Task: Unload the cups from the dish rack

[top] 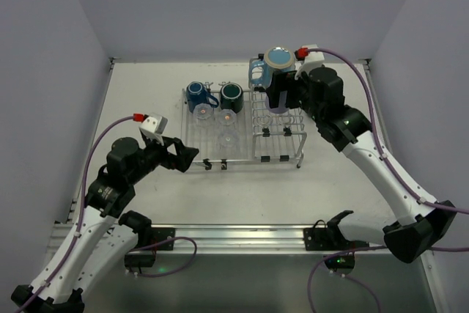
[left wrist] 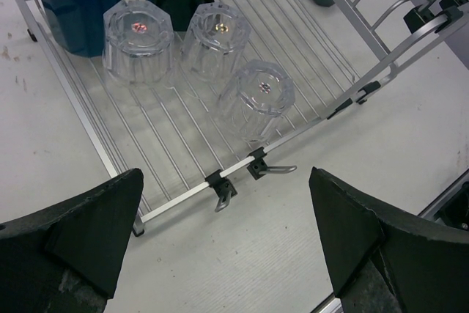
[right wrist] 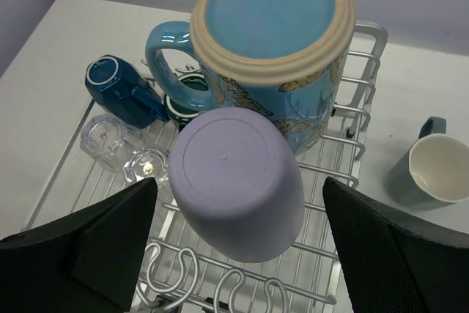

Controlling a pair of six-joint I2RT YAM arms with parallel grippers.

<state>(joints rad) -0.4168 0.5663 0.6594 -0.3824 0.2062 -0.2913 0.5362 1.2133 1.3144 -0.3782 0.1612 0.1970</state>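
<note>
- The pale, matte table [top: 146, 203] on my remote feed, closed in by plain grey walls along its left, far and right edges.
- The silver wire dish rack [top: 242, 153] stands on the far half of the table, a little right of centre. Its flat grid section faces the left edge and its raised tined section faces the right edge, and black clips line its near rail.
- One grey-green mug [right wrist: 432, 170] sits upright on the bare surface just beside the rack's right side, apart from the wires, showing its cream inside.
- A few small reddish specks [left wrist: 6, 53] mark the surface beside the rack's left rail.
- A metal rail [top: 242, 236] runs along the near edge.
</note>
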